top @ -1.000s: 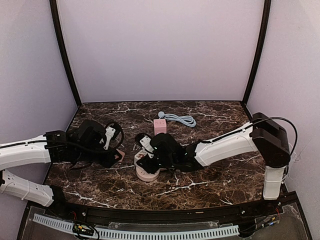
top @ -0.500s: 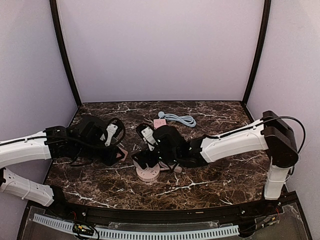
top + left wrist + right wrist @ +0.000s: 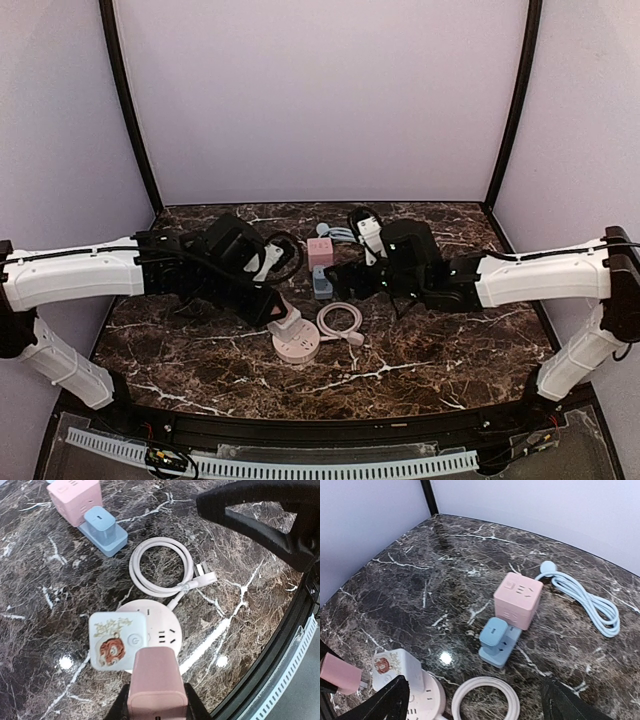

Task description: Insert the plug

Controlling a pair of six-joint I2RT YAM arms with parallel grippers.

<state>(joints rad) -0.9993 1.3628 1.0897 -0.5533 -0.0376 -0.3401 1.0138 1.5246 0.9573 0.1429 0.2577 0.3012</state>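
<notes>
We're hovering the pink plug (image 3: 157, 685) over the round socket (image 3: 169, 630).
Left claw (image 3: 156, 707) is pinching it to insert; right claw (image 3: 348, 280) is gaping empty.

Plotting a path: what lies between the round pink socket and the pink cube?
A blue adapter, beside the pink cube; the coiled white cable lies just off that line, near the round pink socket. Left wrist view shows it.

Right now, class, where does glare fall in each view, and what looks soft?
Left wrist: two glare spots on the marble tabletop, flanking the round socket hub; the pink plug, near the lens, looks slightly soft. Right wrist: one glare spot left of the blue adapter. Top external: dark arms blend into the stone.
</notes>
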